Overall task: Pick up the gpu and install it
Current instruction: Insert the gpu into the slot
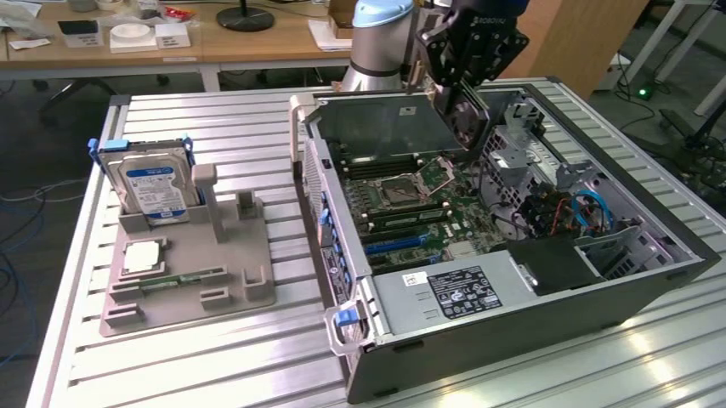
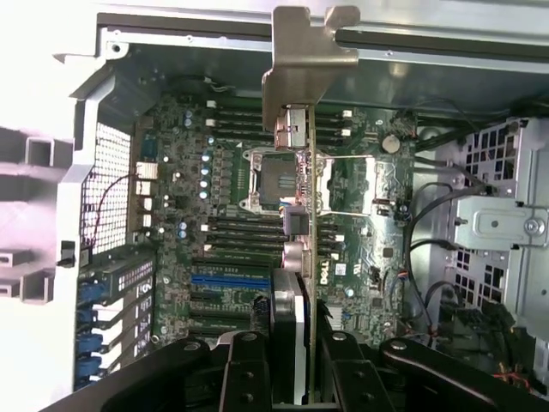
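Gripping gpu (image 2: 296,86) with my claw (image 2: 292,365) part-closed on it; long axis points straight out from claw, bracket end farthest, over motherboard (image 2: 184,184).

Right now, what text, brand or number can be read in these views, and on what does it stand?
"DELL": white letters on a dark patch beside the edge of the gpu held by the gripper; whether on card or motherboard, cannot tell.
Too small to read: the power supply label, the hard drive's blue label.
Blurred: white lettering on the gripper body.
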Available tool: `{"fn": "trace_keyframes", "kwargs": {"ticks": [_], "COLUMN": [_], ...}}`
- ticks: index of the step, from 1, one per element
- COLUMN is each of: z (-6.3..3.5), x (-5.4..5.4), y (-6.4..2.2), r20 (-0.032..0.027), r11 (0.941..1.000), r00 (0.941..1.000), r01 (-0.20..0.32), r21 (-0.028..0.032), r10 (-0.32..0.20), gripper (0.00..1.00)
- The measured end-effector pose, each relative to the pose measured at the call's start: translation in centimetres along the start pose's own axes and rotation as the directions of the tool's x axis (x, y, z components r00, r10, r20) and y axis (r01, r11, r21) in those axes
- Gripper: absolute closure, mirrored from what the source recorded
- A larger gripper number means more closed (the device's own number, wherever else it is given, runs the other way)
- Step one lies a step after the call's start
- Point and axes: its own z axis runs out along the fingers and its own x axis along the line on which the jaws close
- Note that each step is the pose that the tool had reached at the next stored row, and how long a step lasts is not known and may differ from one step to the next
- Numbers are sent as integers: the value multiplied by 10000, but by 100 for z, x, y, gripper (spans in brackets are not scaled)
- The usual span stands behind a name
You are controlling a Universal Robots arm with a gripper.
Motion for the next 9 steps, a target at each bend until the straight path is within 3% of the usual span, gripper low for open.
{"fn": "trace_keyframes", "kwargs": {"ticks": [9], "z": [-1], "x": [0], "y": [0], "r20": [-44], "r11": [9948], "r00": [9948], "r01": [1016], "r21": [5], "r10": [-1016], "gripper": [72]}}
